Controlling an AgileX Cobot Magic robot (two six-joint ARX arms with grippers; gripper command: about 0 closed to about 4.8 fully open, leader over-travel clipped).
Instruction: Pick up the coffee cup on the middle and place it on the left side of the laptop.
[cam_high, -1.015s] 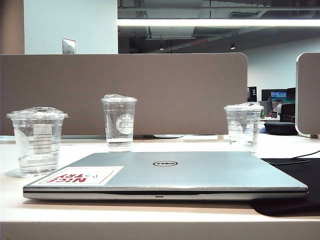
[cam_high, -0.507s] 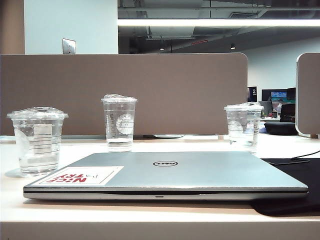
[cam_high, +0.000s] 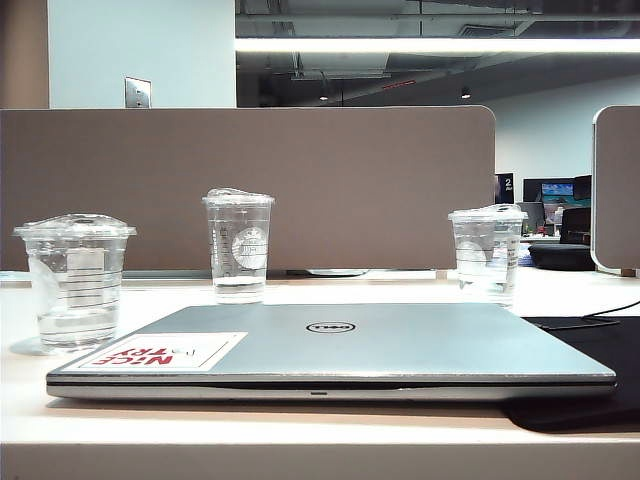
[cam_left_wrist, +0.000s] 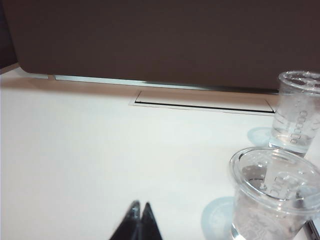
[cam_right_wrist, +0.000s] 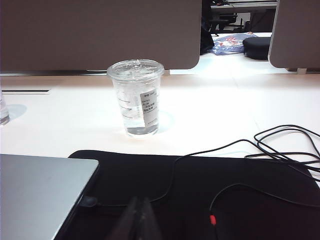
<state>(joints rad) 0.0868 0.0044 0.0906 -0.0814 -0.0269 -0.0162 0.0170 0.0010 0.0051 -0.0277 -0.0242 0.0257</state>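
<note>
We see the cup (cam_high: 75, 282) left of the laptop (cam_high: 330, 350); the left gripper (cam_left_wrist: 139, 212) and the right gripper (cam_right_wrist: 138, 210) are both closed, empty.

The coffee cup (cam_high: 75, 280), squat, clear, dome-lidded, stands upright just left of the laptop (cam_high: 330, 350); the laptop lies closed, silver, "NICE TRY" sticker showing.

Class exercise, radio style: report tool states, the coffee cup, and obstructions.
Left tool shut, right tool shut, both empty. Coffee cup stands left of laptop, untouched. Nothing in the way.
</note>
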